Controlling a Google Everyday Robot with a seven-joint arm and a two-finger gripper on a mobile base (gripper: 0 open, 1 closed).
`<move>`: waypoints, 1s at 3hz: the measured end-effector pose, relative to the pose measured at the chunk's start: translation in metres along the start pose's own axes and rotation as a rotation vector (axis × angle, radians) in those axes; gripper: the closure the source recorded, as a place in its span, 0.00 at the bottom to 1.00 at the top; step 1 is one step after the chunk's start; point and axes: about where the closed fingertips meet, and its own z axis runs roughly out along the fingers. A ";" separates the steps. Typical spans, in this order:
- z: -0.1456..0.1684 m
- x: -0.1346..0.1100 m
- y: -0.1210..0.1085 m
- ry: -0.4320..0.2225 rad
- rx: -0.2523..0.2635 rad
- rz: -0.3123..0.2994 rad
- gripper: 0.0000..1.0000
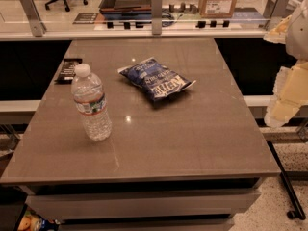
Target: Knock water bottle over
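the water bottle [91, 105] stands upright on the bench [192, 138], in the near left part of the top, with its white cap uppermost and its label band around the upper body. a blue chip bag [156, 79] lies flat toward the far middle of the bench, to the right of and beyond the water bottle, well apart from it. a dark flat packet [69, 70] lies at the far left edge of the bench, just beyond the water bottle and not touching it. the end effector [281, 110] is at the right edge of the view, off the right side of the bench and well apart from the water bottle and the chip bag. it shows as pale blocky shapes, and whether it is open or closed cannot be told. beyond the far edge of the bench runs a glass barrier [156, 13], with a cardboard box [219, 0] behind it on the right.
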 end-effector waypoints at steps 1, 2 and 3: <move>0.000 0.000 0.000 0.000 0.000 0.000 0.00; 0.003 -0.005 -0.001 -0.046 0.004 0.001 0.00; 0.011 -0.021 -0.002 -0.155 0.008 -0.006 0.00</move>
